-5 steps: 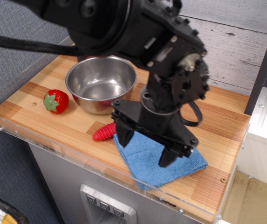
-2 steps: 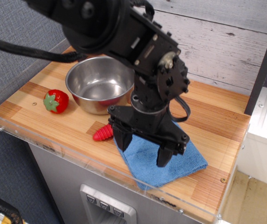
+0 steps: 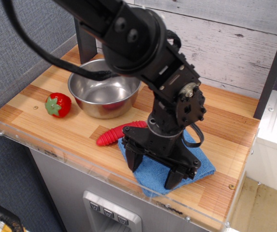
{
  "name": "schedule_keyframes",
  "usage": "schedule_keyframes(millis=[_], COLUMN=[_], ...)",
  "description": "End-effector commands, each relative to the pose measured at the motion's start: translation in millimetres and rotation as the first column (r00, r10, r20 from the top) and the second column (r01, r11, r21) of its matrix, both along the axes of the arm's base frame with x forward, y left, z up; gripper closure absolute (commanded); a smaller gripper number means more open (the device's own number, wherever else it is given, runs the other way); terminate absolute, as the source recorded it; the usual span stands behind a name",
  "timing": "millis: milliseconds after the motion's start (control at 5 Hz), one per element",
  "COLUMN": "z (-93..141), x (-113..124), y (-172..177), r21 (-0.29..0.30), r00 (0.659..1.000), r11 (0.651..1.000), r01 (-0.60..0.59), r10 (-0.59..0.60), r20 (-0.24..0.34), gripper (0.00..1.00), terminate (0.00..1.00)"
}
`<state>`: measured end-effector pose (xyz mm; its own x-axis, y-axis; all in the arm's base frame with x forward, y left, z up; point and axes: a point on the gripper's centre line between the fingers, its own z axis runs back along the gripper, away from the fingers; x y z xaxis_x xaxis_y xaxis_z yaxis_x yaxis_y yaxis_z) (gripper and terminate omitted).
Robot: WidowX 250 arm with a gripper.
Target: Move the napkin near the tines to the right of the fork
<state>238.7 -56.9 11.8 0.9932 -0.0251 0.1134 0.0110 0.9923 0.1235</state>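
Napkin (image 3: 201,166) sits at front edge of table (image 3: 32,104), right of fork (image 3: 116,134). We see gripper (image 3: 155,171) spread wide, fingertips pressing napkin. Open wood behind. Tines hidden behind gripper.

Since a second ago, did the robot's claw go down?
Yes. The end effector has dropped toward the blue napkin; its open fingertips now sit much lower than before.
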Motion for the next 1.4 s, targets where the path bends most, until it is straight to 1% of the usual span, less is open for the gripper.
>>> schedule_keyframes(millis=[0, 200, 400, 600, 800, 1200], z=[-11.4, -6.3, 0.3, 2.5, 0.8, -7.4], x=[9.3, 16.5, 30.4, 43.6, 57.5, 99.3], y=[-7.5, -2.0, 6.4, 12.2, 16.6, 20.4], r21=[0.019, 0.012, 0.011, -0.012, -0.022, -0.042], r00=[0.999, 0.999, 0.999, 0.999, 0.999, 0.999], r11=[0.999, 0.999, 1.0, 1.0, 1.0, 0.999], r01=[0.04, 0.035, 0.019, 0.002, -0.005, 0.004], r10=[-0.04, -0.035, -0.02, -0.001, 0.006, -0.002], r20=[0.005, 0.026, 0.043, 0.05, 0.048, 0.053], gripper=[0.0, 0.0, 0.0, 0.0, 0.0, 0.0], terminate=[0.0, 0.0, 0.0, 0.0, 0.0, 0.0])
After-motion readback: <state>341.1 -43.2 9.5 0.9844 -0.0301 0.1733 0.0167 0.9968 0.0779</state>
